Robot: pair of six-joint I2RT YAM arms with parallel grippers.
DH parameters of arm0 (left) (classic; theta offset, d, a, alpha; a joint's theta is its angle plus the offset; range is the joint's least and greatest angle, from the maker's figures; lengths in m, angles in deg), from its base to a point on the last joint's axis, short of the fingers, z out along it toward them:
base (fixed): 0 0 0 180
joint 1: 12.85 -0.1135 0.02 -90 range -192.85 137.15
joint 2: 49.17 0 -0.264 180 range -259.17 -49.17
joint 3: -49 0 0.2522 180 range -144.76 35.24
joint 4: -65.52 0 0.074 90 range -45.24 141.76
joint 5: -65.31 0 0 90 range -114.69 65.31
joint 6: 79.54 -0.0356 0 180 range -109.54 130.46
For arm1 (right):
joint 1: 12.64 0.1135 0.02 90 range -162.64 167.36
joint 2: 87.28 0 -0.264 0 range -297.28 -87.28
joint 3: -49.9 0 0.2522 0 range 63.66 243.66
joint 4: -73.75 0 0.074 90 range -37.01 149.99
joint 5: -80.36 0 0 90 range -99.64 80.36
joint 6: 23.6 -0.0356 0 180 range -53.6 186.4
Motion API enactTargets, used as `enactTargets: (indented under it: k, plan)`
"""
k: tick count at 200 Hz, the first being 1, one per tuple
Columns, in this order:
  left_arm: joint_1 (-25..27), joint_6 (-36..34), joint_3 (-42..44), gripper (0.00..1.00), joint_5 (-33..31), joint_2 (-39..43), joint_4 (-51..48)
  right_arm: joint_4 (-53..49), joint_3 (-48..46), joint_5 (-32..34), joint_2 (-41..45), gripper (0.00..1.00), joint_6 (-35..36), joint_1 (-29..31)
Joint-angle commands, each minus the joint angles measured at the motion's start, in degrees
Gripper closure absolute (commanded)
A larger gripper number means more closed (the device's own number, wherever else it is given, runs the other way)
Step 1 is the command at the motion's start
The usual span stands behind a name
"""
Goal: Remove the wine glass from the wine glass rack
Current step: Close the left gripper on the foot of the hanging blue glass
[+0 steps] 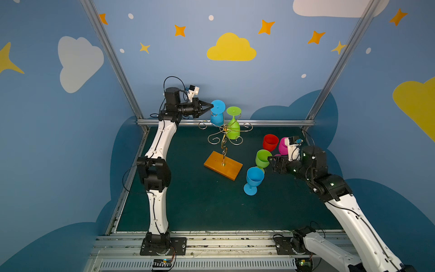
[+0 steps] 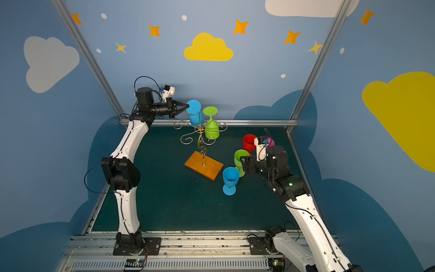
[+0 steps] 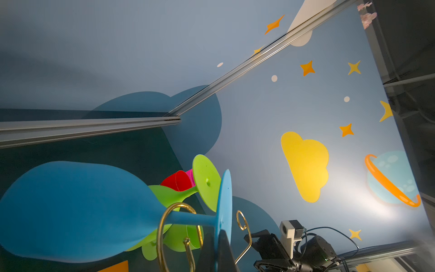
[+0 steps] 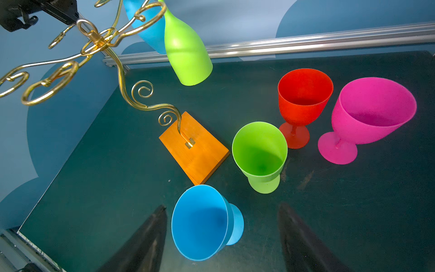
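Overhead, the left gripper [image 1: 211, 106] is pinching the rim of the foot of the blue wine glass [image 1: 217, 115], which is hanging upside down, long axis near vertical, foot up and bowl down, on the far left of the wine glass rack [image 1: 223, 150] beside a hanging green glass [image 1: 233, 124]. Right of the rack's base, the right gripper [image 4: 221, 233], fingers spread, is hovering near four upright glasses [image 4: 259, 155].
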Motion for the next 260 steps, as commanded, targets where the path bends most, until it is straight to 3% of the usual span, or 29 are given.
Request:
enactTargets:
  k: [1, 182, 260]
  plan:
    - [-0.36, 3.84, 0.45, 0.97, 2.07, 1.31, 7.02, 1.11, -0.34, -0.43, 0.58, 0.27, -0.02, -0.25]
    - [0.33, -7.63, 3.88, 0.97, 5.27, 4.55, -5.03, 1.38, -1.14, -0.66, 1.83, 0.27, -0.02, -0.43]
    - [-1.76, -6.59, 9.70, 0.97, 5.52, 8.13, -1.68, 1.55, -1.36, -0.50, 2.05, 0.27, 0.08, -0.51]
